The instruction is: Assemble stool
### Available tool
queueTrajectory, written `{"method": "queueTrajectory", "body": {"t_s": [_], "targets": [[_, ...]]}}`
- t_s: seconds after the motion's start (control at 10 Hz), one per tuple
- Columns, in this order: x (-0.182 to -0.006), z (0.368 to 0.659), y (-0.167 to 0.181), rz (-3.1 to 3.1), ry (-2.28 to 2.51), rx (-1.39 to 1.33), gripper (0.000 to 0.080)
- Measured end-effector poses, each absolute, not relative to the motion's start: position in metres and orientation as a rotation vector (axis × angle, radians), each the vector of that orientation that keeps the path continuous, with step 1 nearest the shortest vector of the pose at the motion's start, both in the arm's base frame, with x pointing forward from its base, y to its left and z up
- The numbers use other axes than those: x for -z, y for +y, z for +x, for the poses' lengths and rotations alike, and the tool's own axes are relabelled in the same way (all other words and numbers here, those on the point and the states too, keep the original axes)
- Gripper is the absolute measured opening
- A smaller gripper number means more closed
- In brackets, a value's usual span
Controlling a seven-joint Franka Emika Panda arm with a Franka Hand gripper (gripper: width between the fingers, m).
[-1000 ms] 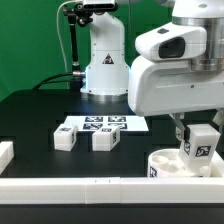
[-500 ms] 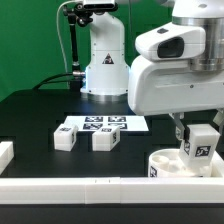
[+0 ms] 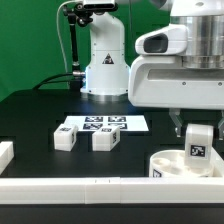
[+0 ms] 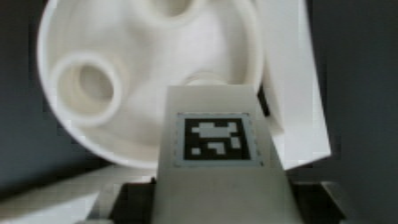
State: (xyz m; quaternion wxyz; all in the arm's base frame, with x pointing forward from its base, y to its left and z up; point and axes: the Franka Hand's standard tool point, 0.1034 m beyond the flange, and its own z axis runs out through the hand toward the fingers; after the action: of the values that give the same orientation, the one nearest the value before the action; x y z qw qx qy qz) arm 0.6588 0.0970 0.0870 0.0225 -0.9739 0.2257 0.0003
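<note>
My gripper [image 3: 197, 133] is shut on a white blocky stool leg [image 3: 197, 146] with a square tag on its face. It holds the leg upright in the round white seat disc [image 3: 168, 163] at the front of the exterior view's right. In the wrist view the leg [image 4: 217, 135] runs up from between my dark fingers [image 4: 128, 202], and the seat disc [image 4: 134, 70] with a round socket hole lies right behind it. Two more white legs [image 3: 66, 138] [image 3: 104, 139] lie side by side on the black table to the exterior view's left.
The marker board [image 3: 100, 124] lies flat behind the two loose legs. A long white border bar [image 3: 90, 186] runs along the table's front edge, with another bar end [image 3: 5, 155] at the left. The robot's white base [image 3: 103, 60] stands at the back.
My hand has turned. The held leg has gone from skewed to squarely facing the exterior camera, still in the seat disc. The loose legs have not moved.
</note>
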Motion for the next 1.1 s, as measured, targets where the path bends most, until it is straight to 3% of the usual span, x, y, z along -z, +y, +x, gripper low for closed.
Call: {"method": "queueTrajectory", "body": {"t_s": [0.5, 1.1], "targets": [[-0.0861, 0.6526, 0.1002, -2.713, 1.496, 0.017, 0.0340], [-0.0853, 0.6516, 0.0990, -2.250, 2.104, -0.028, 0.0340]]}}
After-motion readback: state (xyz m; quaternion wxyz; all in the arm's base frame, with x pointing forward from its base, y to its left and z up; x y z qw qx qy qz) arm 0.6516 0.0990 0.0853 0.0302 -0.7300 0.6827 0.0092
